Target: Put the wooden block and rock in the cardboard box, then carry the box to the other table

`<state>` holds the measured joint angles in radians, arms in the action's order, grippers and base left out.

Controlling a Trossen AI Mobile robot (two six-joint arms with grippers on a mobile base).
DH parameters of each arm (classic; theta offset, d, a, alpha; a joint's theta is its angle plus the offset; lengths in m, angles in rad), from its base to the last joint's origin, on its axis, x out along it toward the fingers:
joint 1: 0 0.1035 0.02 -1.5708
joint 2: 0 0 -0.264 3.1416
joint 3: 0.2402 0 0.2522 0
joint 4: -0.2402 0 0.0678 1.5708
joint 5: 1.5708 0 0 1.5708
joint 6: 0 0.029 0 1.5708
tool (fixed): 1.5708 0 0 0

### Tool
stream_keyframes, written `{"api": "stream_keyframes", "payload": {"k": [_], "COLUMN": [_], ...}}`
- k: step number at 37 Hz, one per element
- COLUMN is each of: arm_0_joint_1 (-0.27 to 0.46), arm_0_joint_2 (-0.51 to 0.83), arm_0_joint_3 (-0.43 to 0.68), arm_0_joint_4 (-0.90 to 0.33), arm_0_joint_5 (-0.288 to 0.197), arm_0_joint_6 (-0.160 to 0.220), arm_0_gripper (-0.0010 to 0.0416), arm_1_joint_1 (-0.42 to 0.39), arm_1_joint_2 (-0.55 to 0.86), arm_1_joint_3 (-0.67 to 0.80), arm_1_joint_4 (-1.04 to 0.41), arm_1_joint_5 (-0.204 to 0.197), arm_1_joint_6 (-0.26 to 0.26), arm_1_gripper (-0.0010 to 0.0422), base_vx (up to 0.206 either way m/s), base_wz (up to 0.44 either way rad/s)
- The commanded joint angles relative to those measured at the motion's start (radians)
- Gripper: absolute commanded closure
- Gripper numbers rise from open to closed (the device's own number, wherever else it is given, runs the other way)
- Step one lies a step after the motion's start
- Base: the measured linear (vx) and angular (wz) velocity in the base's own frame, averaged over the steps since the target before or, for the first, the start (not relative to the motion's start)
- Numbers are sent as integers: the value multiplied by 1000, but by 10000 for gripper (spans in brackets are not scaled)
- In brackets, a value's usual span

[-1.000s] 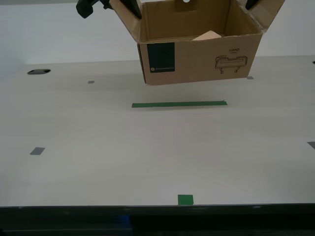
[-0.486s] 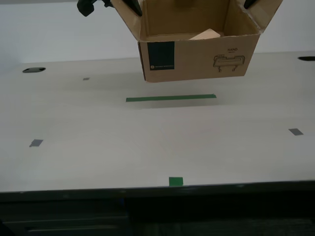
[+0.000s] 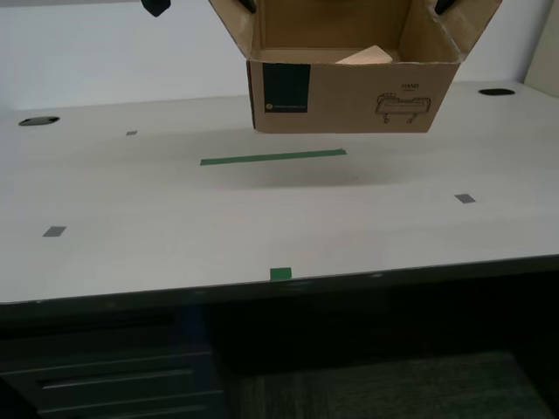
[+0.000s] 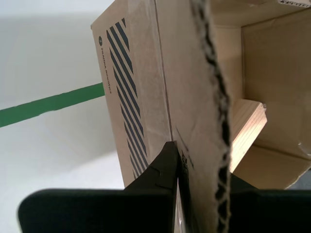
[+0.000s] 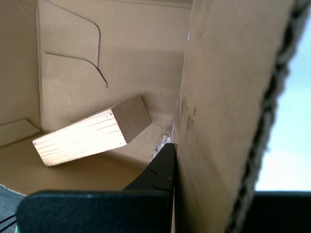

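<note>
The cardboard box (image 3: 349,92) hangs in the air above the smooth table (image 3: 175,227), at the top of the exterior view, its flaps spread open. The wooden block (image 3: 367,57) leans inside it, also seen as wooden block (image 5: 92,133) and wooden block (image 4: 248,126). My first gripper (image 5: 209,170) is shut on one box wall (image 5: 228,97). My second gripper (image 4: 199,165) is shut on another wall (image 4: 194,97), next to a striped side label. A speckled patch (image 5: 164,140) in the box corner may be the rock. The other table is out of view.
A green tape strip (image 3: 272,158) lies on the table under the box, and a green square (image 3: 280,274) sits at the table's front edge. Grey tape squares (image 3: 54,231) dot the top. Dark drawers (image 3: 113,375) and floor show below the edge.
The whole scene has shifted: the table's front edge has risen in the view and drawers and floor now show, so the camera has backed away. The box stays held in both grippers.
</note>
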<state>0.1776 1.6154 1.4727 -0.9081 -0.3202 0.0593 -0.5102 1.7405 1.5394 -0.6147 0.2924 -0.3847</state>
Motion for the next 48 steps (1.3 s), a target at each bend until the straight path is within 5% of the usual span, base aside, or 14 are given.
{"api": "stream_keyframes", "payload": {"k": [1,48], "arm_0_joint_1": [0,0], "arm_0_joint_2": [-1,-1], "arm_0_joint_3": [2,2], "arm_0_joint_4": [-10,-63], "arm_0_joint_5": [-1,-1], "arm_0_joint_6": [2,-7], "arm_0_gripper": [407,407], "arm_1_joint_1": [-2,-28], "arm_1_joint_2": [-2,-8], "arm_1_joint_3": [5,1], "arm_1_joint_4": [7,-46], "arm_1_joint_5": [10,5], "arm_1_joint_6": [14,-28], "arm_1_gripper": [413,413], "base_vx": [-91,-119], "base_wz": [-32,25]}}
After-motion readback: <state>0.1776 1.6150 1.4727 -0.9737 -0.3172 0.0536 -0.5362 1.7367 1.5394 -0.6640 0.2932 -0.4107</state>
